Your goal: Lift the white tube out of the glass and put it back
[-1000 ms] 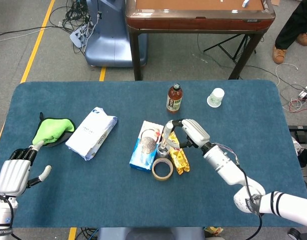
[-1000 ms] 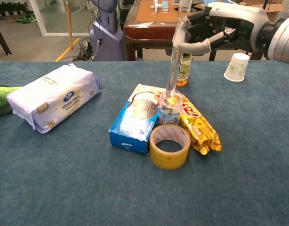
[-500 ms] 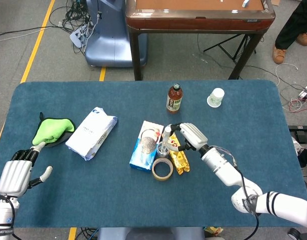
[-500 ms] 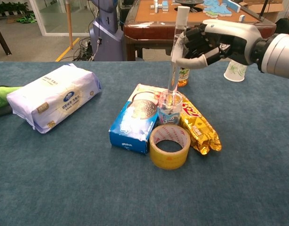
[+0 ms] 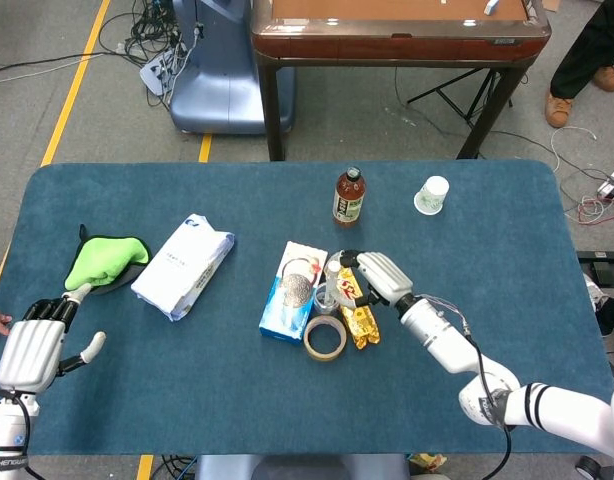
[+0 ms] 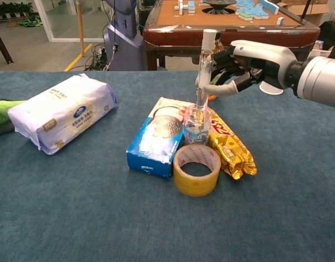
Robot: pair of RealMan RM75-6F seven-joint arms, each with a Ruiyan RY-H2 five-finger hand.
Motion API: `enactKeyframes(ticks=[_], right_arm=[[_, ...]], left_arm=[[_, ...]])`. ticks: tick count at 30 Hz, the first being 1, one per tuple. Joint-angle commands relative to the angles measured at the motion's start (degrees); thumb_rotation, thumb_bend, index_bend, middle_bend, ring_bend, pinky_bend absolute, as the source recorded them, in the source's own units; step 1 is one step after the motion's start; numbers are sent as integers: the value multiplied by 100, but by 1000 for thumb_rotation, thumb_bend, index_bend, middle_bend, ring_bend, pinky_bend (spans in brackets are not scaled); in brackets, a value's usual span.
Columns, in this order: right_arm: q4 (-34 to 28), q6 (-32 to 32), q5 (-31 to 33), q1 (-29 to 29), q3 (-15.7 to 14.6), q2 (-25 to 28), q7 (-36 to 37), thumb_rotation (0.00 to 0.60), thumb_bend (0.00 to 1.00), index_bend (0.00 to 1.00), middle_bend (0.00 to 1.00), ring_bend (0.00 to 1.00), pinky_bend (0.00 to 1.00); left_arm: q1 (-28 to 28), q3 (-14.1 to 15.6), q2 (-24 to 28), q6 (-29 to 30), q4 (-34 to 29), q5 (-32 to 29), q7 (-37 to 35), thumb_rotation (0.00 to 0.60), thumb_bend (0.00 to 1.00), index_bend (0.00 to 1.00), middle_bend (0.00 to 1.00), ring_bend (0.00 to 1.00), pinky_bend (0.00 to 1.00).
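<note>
Our right hand (image 6: 241,60) pinches the white tube (image 6: 203,68) near its top, keeping it upright so its lower end stands inside the glass (image 6: 197,125), between the blue box (image 6: 156,143) and the gold snack packet (image 6: 230,144). Whether the tube touches the bottom, we cannot tell. Our left hand (image 5: 32,350) hovers spread above the table's (image 5: 507,240) near corner, holding nothing and partly cut off.
</note>
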Motion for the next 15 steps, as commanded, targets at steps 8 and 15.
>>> enactKeyframes(ticks=[8, 15], right_arm=[[-125, 61, -40, -42, -28, 126, 1, 600, 209, 231, 186, 143, 195], [-564, 578, -26, -352, 39, 631, -240, 600, 207, 227, 190, 142, 195]], left_arm=[[-14, -10, -6, -14, 6, -6, 5, 600, 213, 112, 194, 239, 186], [-76, -86, 51, -47, 0, -32, 1, 600, 213, 112, 194, 239, 186]])
